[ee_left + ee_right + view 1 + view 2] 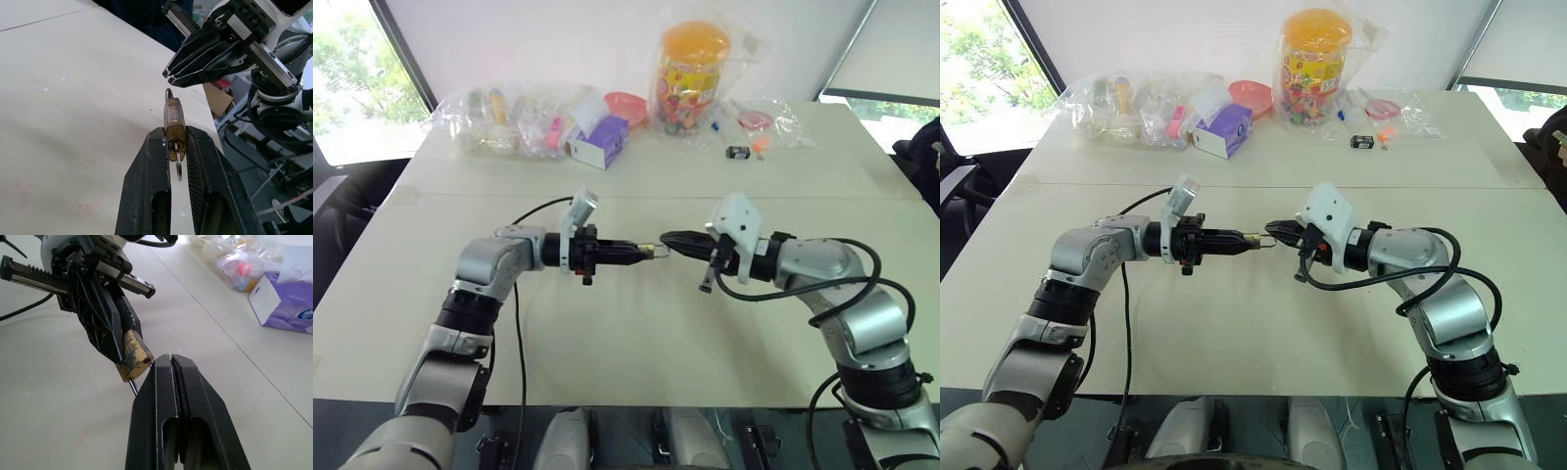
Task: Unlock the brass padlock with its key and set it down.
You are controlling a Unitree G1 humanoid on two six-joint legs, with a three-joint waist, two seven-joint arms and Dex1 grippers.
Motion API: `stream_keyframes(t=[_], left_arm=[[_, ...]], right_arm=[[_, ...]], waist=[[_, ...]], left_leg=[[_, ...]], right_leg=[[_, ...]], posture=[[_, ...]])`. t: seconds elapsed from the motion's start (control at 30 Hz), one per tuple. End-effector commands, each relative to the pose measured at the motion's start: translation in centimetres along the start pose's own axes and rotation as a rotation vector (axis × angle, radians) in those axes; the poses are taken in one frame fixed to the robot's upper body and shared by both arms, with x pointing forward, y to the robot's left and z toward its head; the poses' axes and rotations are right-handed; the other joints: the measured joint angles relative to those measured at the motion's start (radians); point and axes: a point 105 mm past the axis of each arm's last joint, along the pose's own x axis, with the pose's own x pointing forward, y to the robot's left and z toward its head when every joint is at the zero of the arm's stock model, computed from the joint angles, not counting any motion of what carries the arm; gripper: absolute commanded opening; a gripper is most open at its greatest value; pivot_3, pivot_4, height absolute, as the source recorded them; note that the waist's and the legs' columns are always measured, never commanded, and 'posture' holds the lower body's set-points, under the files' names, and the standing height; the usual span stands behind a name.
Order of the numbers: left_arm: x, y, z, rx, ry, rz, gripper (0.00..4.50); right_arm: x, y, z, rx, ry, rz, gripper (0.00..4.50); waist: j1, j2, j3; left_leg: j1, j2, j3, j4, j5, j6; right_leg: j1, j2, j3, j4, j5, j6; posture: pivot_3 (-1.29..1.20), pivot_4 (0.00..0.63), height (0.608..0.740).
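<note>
1. The left hand (641, 252) is held above the cream bench (636, 333), pointing toward the right hand (668, 240).
2. Its fingers are closed tight on the brass padlock (173, 122), clamping the body from both sides.
3. A small silvery key (178, 166) sits in the end of the padlock that lies between those fingers.
4. The padlock's shackle end faces the right hand.
5. The right hand's fingers (188, 387) are pressed fully together, with nothing seen between them, their tips just beside the padlock.
6. At the far edge of the bench lie plastic bags (509, 117), a purple tissue box (600, 140) and a jar with an orange lid (690, 73).
</note>
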Motion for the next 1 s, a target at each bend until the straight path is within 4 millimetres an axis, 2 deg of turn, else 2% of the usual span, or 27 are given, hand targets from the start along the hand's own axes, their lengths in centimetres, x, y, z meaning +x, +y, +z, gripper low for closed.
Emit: stream_keyframes(t=[0.03,0.63,0.77,0.9,1.0], left_arm=[[0.1,-0.7,1.4,0.063,-0.012,-0.029,0.0],[-0.1,-1.9,2.1,0.075,-0.011,-0.079,0.0],[-0.1,-1.6,2.0,0.077,-0.007,-0.067,0.0],[0.4,-0.6,1.6,0.063,-0.015,-0.028,0.0],[1.2,0.3,0.6,0.021,-0.01,-0.001,0.0]], right_arm=[[0.0,0.3,0.7,-0.03,-0.028,0.002,0.04],[0.0,0.0,-3.7,-0.016,0.082,0.01,0.04],[-0.1,0.1,-3.9,-0.022,0.089,0.009,0.04],[-1.2,0.6,-3.9,-0.024,0.098,-0.002,0.04],[-2.5,1.3,-3.8,-0.014,0.12,-0.02,0.04]], waist=[[0.0,0.0,0.0],[0.0,0.0,0.0],[0.0,0.0,0.0],[0.005,0.0,0.0],[0.01,0.0,0.0]], left_leg=[[0.0,0.0,0.0,0.0,0.0,0.0],[-0.001,0.0,0.0,0.0,0.0,0.0],[-0.001,0.0,0.0,0.0,0.0,0.0],[-0.001,0.0,0.0,0.0,0.0,0.0],[-0.003,-0.001,-0.001,0.0,0.0,0.0]], right_leg=[[0.0,0.0,0.0,0.0,0.0,0.0],[-0.001,0.001,0.0,-0.001,0.0,0.0],[-0.001,0.001,0.0,-0.001,0.0,0.0],[-0.001,0.001,0.0,-0.001,0.0,0.0],[-0.001,0.001,-0.001,-0.003,0.0,0.0]], posture=[[0.0,0.15,0.74],[0.0,0.15,0.74],[0.0,0.15,0.74],[0.0,0.15,0.74],[0.0,0.15,0.74]])
